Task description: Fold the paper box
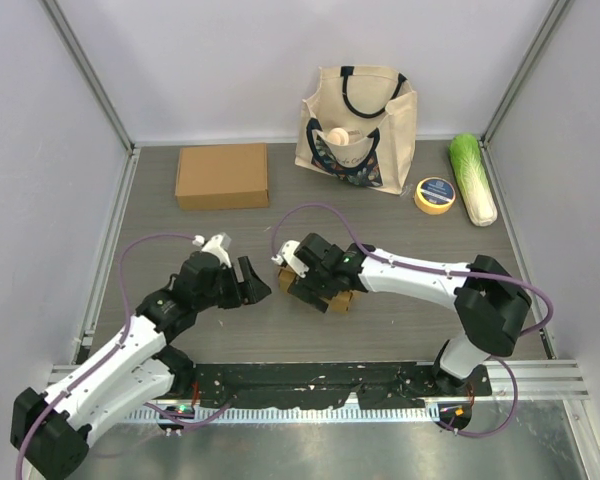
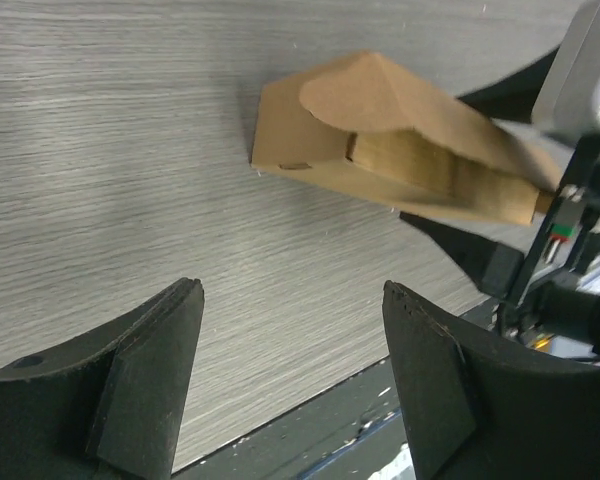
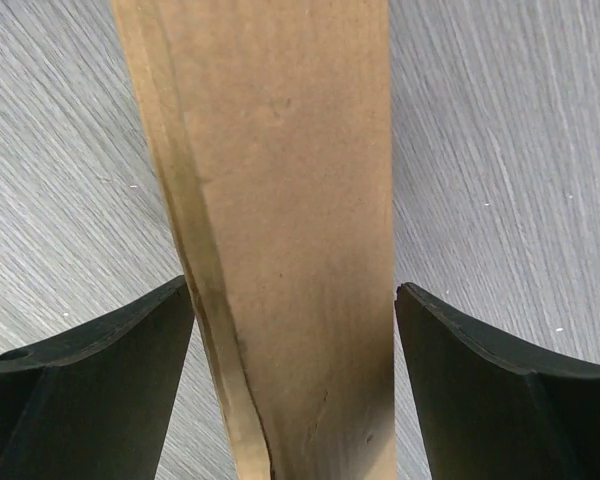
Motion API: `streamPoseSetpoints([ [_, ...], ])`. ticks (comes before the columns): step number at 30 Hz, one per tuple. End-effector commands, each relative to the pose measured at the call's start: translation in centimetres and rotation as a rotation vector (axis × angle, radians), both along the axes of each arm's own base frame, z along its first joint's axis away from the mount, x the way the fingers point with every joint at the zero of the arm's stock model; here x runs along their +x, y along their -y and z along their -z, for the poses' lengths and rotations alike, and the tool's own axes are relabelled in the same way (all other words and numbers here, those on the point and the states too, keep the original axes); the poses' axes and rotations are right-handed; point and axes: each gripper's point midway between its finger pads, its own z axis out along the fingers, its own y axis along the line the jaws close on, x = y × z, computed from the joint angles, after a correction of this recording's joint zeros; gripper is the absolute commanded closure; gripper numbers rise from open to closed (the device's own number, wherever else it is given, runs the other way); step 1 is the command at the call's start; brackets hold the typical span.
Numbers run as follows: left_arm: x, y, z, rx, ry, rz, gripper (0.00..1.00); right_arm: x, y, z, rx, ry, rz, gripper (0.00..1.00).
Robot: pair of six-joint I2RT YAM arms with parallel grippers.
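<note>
Grey worktop [image 1: 230, 335]: right hand [image 3: 291, 295] spread astride the paper box [image 2: 380, 150], likely steadying it, left hand [image 2: 292, 290] spread, empty, facing its flap end to fold.

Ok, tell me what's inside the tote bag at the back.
A pale round object shows at the mouth of the tote bag; what it is I cannot tell. The canvas hides anything deeper inside.

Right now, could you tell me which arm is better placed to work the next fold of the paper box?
The right, I would judge: the right end effector straddles the paper box, whereas the left end effector hangs open beside it, not touching.
</note>
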Motion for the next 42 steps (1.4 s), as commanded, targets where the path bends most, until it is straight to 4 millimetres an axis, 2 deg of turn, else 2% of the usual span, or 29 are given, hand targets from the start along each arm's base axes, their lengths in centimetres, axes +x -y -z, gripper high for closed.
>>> streamPoseSetpoints([
  [1,1.3,0.8,-1.9,0.099,0.148,0.04,0.25,0.5,-0.7,-3.0,0.088,0.053,0.035,0.13],
  [3,1.7,1.1,-2.6,0.117,0.189,0.055,0.26,0.6,-0.1,-3.5,0.099,0.073,0.064,0.12],
  [6,2.7,1.8,-3.1,0.129,0.248,0.086,0.34,0.8,0.4,-4.4,0.141,0.087,0.129,0.11],
  [7,3.1,1.9,-3.1,0.136,0.259,0.088,0.42,0.7,0.4,-4.5,0.161,0.083,0.154,0.11],
  [8,3.5,2.1,-2.9,0.156,0.267,0.101,0.44,0.8,0.7,-4.6,0.17,0.098,0.176,0.11],
  [10,4.2,2.4,-3.1,0.174,0.289,0.111,0.46,0.5,1.1,-4.9,0.216,0.105,0.194,0.11],
  [11,4.7,2.7,-3.3,0.195,0.31,0.141,0.46,0.3,1.6,-4.4,0.215,0.106,0.209,0.11],
  [13,4.8,4.0,-4.2,0.156,0.322,0.215,0.46,0.4,1.6,-5.0,0.241,0.12,0.22,0.11],
  [15,5.3,4.5,-3.8,0.171,0.308,0.253,0.45,0.8,1.9,-5.2,0.241,0.137,0.25,0.11],
  [16,5.9,4.6,-4.3,0.174,0.311,0.256,0.45,0.8,1.9,-5.4,0.247,0.139,0.251,0.11],
  [18,6.4,4.3,-3.4,0.224,0.273,0.262,0.46,1.0,2.1,-5.4,0.265,0.149,0.293,0.11],
  [20,7.2,4.4,-4.0,0.235,0.283,0.256,0.5,0.8,2.2,-5.3,0.29,0.143,0.319,0.12],
  [25,7.3,5.9,-3.4,0.237,0.239,0.348,0.56,0.5,2.0,-6.0,0.342,0.136,0.333,0.12],
  [31,6.6,6.3,-2.8,0.238,0.195,0.4,0.56,0.1,2.1,-6.4,0.368,0.137,0.327,0.12],
  [34,6.4,5.9,-2.6,0.249,0.187,0.389,0.48,0.0,2.2,-6.0,0.352,0.13,0.32,0.12],
  [36,6.4,5.6,-3.3,0.246,0.204,0.375,0.39,0.1,2.1,-5.7,0.349,0.127,0.32,0.12],
  [38,6.4,5.5,-3.9,0.243,0.231,0.372,0.36,0.1,2.0,-5.7,0.349,0.123,0.317,0.12],
  [42,7.5,6.0,-3.9,0.268,0.236,0.383,0.41,0.3,1.9,-5.7,0.345,0.131,0.318,0.12],
])
